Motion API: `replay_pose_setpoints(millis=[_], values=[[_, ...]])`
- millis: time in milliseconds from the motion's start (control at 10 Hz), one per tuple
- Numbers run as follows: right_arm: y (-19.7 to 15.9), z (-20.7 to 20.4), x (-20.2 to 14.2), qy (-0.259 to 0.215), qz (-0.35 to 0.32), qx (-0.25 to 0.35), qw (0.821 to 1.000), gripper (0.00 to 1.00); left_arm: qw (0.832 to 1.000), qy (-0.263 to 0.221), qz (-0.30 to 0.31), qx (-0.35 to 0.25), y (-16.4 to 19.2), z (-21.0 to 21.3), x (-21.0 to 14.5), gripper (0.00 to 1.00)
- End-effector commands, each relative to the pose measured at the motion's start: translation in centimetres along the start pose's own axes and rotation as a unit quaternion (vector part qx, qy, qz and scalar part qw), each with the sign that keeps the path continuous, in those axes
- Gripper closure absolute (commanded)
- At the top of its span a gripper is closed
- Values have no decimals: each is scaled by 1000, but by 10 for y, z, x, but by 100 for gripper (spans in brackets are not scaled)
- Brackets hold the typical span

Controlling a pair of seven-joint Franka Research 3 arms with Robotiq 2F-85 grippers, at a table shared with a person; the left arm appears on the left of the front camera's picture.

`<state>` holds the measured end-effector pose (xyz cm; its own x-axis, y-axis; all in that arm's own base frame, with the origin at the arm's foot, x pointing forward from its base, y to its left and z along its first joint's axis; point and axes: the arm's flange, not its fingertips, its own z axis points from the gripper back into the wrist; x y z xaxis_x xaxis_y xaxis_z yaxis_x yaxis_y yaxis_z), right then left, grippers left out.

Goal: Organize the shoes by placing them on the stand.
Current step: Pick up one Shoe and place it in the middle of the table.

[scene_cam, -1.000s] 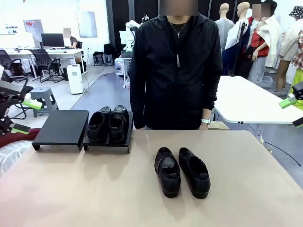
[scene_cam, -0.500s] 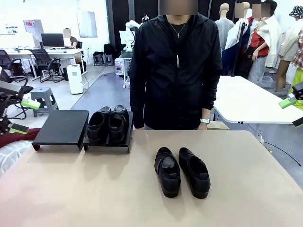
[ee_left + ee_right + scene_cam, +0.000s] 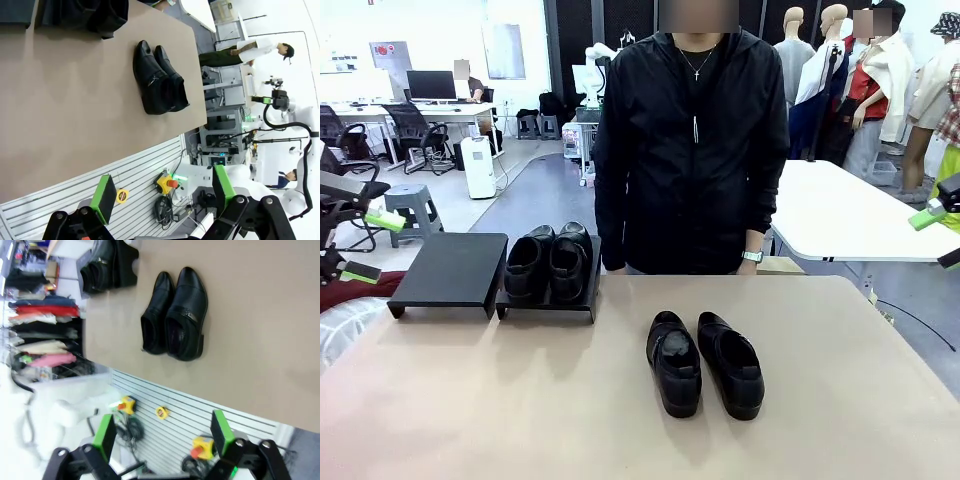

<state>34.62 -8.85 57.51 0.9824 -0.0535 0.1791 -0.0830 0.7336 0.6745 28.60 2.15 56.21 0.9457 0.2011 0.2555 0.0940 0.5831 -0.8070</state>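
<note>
Nearest: bare tan table [image 3: 470, 400], with nothing blocking a reach. Just beyond, right of centre, loose pair [image 3: 703, 362] of glossy black shoes, side by side and close together. Heels toward the robot, toes toward the far side. Laid that way, probably, so the open heel collars face the arms for an easy pinch.

Off either edge, left gripper [image 3: 375, 247] and right gripper [image 3: 940, 237], both raised beside the table. Jaws spread wide, green pads [image 3: 104, 197] well apart, holding nothing. Parked clear, by the look of it, to leave the table free.

Farther back on the left, two low black stands set edge to edge. Right stand [image 3: 545, 308] carrying the other pair [image 3: 548, 262], which takes up most of its top. Left stand [image 3: 450, 270] bare, so the likely home for the loose pair. Task judged half done.

Behind the table, person [image 3: 690, 150] in a black jacket, arms down, hands partly hidden below the table edge. Waiting, apparently, not handing anything over.

No brand or label legible on shoes or stands. Red notice [image 3: 385, 50] on the far wall too small to read.
</note>
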Motion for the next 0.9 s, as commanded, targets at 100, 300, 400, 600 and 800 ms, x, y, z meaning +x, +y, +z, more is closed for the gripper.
replay_pose_setpoints(millis=[100, 300, 400, 600, 800], values=[[132, -123, 10, 48, 96, -212, 971, 0, 1000, 3, -11, -9, 1, 2, 3, 0], [182, -239, 0, 50, 143, -332, 931, 0, 1000, 3, -11, -9, 1, 2, 3, 0], [196, -288, -16, 31, 170, -403, 899, 0, 1000, 3, -11, -9, 1, 2, 3, 0], [203, -297, -32, 9, 159, -383, 910, 0, 1000, 3, -11, -9, 1, 2, 3, 0], [217, -307, -51, 49, 215, -356, 908, 0, 1000, 3, -11, -9, 1, 2, 3, 0]])
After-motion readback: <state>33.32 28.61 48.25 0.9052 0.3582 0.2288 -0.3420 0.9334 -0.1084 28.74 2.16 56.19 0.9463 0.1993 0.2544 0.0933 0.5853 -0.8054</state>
